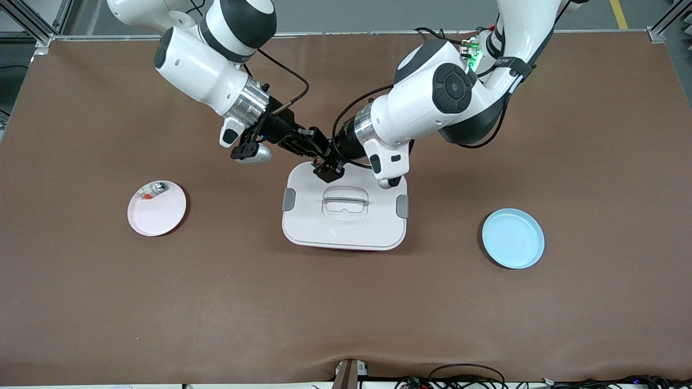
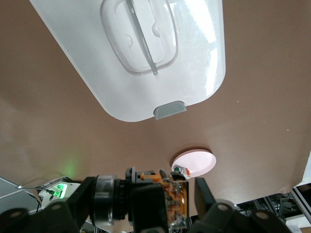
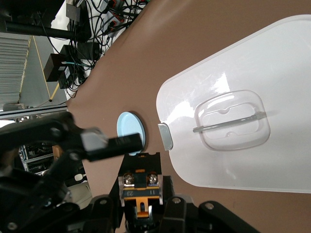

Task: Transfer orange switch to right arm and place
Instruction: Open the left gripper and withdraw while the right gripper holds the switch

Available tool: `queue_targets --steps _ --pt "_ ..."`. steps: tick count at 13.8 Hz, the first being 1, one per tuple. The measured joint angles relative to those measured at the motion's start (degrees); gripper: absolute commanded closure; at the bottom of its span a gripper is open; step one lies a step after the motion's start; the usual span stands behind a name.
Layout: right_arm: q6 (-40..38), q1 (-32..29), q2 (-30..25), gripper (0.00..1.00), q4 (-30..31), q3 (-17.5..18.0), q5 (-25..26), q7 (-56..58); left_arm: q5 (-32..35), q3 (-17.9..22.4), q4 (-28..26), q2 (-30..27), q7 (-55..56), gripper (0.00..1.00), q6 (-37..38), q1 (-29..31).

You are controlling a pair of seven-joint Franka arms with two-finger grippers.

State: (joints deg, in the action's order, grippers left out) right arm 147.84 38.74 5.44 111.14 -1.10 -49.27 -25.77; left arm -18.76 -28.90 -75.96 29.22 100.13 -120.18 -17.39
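Observation:
The orange switch [image 1: 322, 161], a tiny black block with orange parts, is up in the air over the farther edge of the white lidded box [image 1: 346, 229]. Both grippers meet at it. My right gripper [image 1: 316, 154] is shut on the switch; in the right wrist view the switch [image 3: 141, 187] sits tight between its fingers [image 3: 171, 194]. My left gripper [image 1: 331, 168] is around the switch, with its jaws open. In the left wrist view the switch [image 2: 179, 204] lies against one finger [image 2: 148, 204], with a gap to the other finger [image 2: 205, 191].
A pink plate [image 1: 157, 216] toward the right arm's end holds a small whitish piece [image 1: 155, 189] with green and red bits. A blue plate [image 1: 513, 239] lies toward the left arm's end. The box has grey side clips [image 1: 288, 199].

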Motion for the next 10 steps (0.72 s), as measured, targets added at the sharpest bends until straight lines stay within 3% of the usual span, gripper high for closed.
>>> queue_targets --steps 5,8,10 --pt "-1.5 -0.6 0.1 1.0 -0.5 -0.3 0.0 0.0 0.2 0.6 0.6 0.0 -0.5 0.0 0.4 1.5" --pt "-8.8 -2.2 0.1 1.0 -2.1 -0.4 0.9 0.3 2.8 3.0 1.0 -0.8 -3.6 0.0 0.6 1.9" --pt "-16.2 -4.5 0.0 1.0 -5.0 -0.5 5.9 0.4 6.1 4.6 1.1 -1.8 -6.2 0.0 2.4 2.2"
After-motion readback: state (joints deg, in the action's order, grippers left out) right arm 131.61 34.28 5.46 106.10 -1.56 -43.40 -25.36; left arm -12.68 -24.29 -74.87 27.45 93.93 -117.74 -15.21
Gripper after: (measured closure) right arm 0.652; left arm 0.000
